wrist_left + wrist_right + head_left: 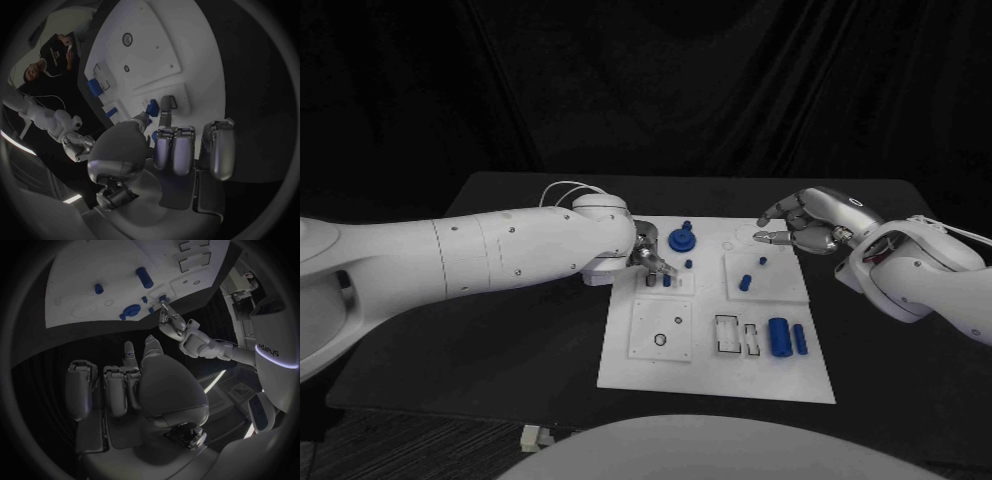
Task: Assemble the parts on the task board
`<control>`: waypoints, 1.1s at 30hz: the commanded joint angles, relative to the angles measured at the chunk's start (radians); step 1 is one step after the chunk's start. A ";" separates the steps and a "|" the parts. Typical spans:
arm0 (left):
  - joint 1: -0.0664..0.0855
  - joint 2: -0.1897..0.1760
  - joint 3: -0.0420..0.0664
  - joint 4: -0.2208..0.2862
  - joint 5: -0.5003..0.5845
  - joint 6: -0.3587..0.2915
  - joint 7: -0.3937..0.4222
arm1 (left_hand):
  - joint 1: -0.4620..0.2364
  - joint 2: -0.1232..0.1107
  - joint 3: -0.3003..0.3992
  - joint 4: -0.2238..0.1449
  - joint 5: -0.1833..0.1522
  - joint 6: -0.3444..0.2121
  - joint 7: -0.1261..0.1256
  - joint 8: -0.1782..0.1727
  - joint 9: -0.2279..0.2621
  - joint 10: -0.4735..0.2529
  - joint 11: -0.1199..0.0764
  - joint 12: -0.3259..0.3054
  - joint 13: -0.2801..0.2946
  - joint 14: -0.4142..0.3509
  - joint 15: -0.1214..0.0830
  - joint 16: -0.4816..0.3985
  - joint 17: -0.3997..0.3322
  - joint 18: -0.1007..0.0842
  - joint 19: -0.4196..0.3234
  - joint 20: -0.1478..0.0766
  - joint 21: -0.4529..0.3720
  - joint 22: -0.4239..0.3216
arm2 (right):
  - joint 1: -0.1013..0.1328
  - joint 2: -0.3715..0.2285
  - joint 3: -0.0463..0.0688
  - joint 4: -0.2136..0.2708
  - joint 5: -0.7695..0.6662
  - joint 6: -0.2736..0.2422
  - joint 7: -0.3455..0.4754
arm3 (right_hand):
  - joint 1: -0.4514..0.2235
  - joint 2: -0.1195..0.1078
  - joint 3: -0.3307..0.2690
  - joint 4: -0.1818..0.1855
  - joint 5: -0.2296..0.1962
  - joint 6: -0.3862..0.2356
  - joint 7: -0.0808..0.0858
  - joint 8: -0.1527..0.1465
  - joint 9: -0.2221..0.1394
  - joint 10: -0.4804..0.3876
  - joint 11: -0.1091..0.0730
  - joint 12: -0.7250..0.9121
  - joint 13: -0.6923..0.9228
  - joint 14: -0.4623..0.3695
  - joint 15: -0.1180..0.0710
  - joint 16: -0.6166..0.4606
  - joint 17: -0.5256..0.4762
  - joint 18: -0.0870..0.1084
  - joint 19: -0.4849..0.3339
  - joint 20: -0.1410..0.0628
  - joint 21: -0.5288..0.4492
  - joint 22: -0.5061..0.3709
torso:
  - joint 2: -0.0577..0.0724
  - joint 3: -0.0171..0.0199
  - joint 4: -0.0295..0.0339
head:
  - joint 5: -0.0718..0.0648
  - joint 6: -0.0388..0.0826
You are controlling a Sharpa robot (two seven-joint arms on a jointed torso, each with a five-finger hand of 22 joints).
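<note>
The left hand (651, 258) sits at the board's (718, 375) 10 o'clock corner, fingertips down among small blue pegs (666, 281). Whether it pinches one I cannot tell; the fingers hide the contact. The right hand (800, 226) hovers off the board's 1 o'clock corner, fingers curled in with nothing visible in them. A blue knob (681, 239) stands at the board's 11 o'clock, two blue cylinders (786, 336) lie at its 4 o'clock. The near half of the board lies open, with bare counter (488, 340) at 9 o'clock.
</note>
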 commanded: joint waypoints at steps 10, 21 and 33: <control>-0.002 -0.010 0.000 0.007 0.005 0.040 0.008 | 0.052 0.018 0.008 -0.029 -0.004 -0.001 -0.004 0.010 0.019 0.106 -0.011 0.004 0.261 0.089 -0.009 -0.002 0.214 0.015 0.005 -0.009 -0.004 0.135 | -0.003 -0.001 0.001 0.001 -0.006 0.006 -0.015 | 0.013 0.002 -0.006 -0.001 0.006 0.003 0.001 -0.005 -0.002 0.111 -0.002 -0.005 0.212 0.107 -0.009 0.003 0.263 0.018 0.030 0.007 -0.004 0.218 | 0.000 0.0003 0.0002 | 0.000 0.000; -0.002 -0.006 0.000 0.005 0.023 0.049 0.008 | 0.074 0.011 -0.001 -0.044 -0.009 -0.004 -0.004 0.015 0.031 0.106 -0.011 0.004 0.261 0.088 -0.009 -0.009 0.208 0.016 0.003 -0.010 -0.009 0.133 | -0.003 0.000 0.001 0.001 -0.006 0.009 -0.017 | 0.013 0.003 -0.006 0.000 0.006 0.004 0.001 -0.005 -0.002 0.111 -0.002 -0.005 0.212 0.107 -0.008 0.003 0.263 0.018 0.030 0.007 -0.004 0.218 | 0.000 0.0006 0.0005 | -0.001 0.000; -0.003 0.002 0.000 -0.004 0.067 0.028 0.017 | 0.101 0.016 -0.002 -0.062 0.024 -0.030 0.000 0.007 0.039 0.106 -0.008 0.004 0.261 0.087 -0.008 -0.011 0.207 0.017 0.001 -0.009 -0.015 0.131 | -0.004 0.001 0.001 -0.001 -0.006 0.014 -0.017 | 0.013 0.003 -0.006 0.001 0.006 0.004 0.001 -0.005 -0.002 0.111 -0.002 -0.005 0.212 0.107 -0.008 0.003 0.263 0.018 0.030 0.007 -0.005 0.218 | 0.000 0.0000 -0.0001 | 0.002 0.000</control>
